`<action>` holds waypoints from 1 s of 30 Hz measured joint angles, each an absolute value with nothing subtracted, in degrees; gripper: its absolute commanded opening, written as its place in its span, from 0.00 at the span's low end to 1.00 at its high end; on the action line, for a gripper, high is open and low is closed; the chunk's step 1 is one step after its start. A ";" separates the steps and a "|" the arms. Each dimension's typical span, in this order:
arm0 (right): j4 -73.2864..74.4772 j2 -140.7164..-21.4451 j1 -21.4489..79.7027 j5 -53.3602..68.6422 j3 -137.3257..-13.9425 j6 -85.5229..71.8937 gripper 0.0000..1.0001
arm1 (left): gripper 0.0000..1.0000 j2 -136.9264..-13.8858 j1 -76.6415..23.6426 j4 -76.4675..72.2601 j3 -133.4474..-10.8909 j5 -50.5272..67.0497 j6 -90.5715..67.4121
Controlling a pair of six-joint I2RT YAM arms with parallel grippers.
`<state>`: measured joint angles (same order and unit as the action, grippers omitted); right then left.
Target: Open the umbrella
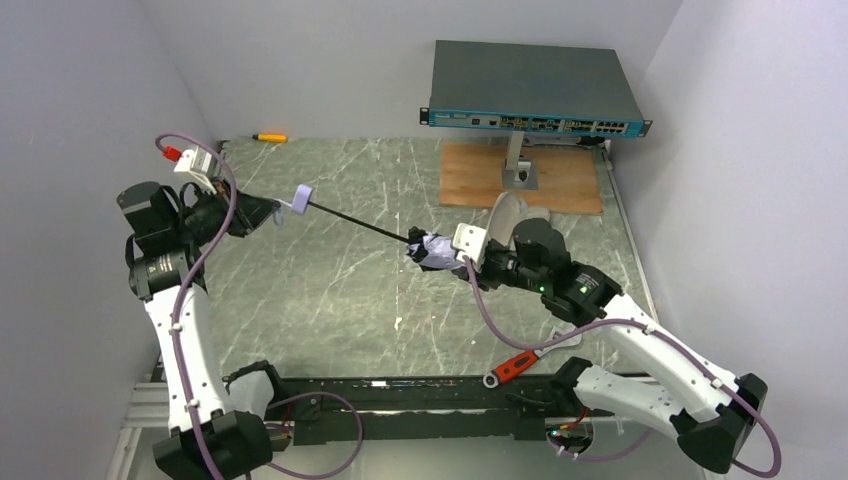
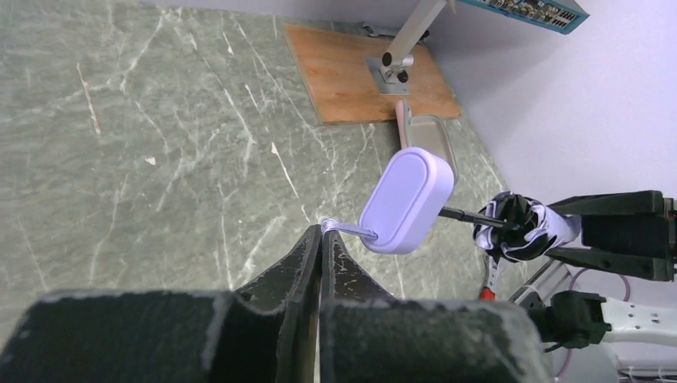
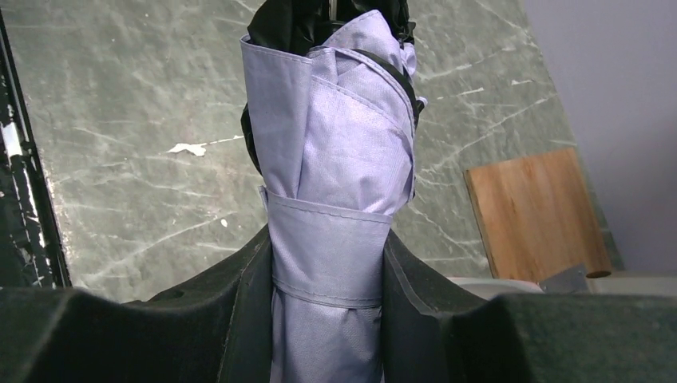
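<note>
From above, the umbrella is held in the air over the green marble table, stretched between the two arms. Its pale handle points toward the left gripper, and a thin black shaft runs from it to the folded cloth in the right gripper. A teal box stands on a post over a wooden board at the back. A yellow marker lies by the far wall, and a red-handled tool lies near the right arm's base. In the left wrist view, the left fingers are pressed together with no gap, pinching the thin cord that comes off the lavender handle just beyond their tips. The bundled cloth shows further off, between the other arm's fingers. In the right wrist view, the right fingers are partly closed and clamp the rolled lavender cloth from both sides, right at its wrap strap. Black lining shows at the top of the roll.
</note>
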<state>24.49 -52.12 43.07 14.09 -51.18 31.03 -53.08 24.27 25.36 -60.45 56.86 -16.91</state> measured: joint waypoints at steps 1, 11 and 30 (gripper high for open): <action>24.38 -52.03 43.11 14.48 -51.18 30.83 0.00 | 0.59 -53.45 24.43 25.47 -60.82 57.41 -16.27; 32.64 -61.98 42.44 17.02 -55.27 26.02 0.00 | 1.00 -54.54 17.80 40.14 -72.40 57.36 28.58; 36.99 -64.51 42.44 22.85 -60.51 25.30 0.00 | 0.56 -58.17 -18.28 54.48 -66.72 21.43 75.94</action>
<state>36.99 -64.51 42.44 22.85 -60.51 25.30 -58.17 -18.28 54.48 -66.72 21.43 75.94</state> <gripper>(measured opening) 0.423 0.682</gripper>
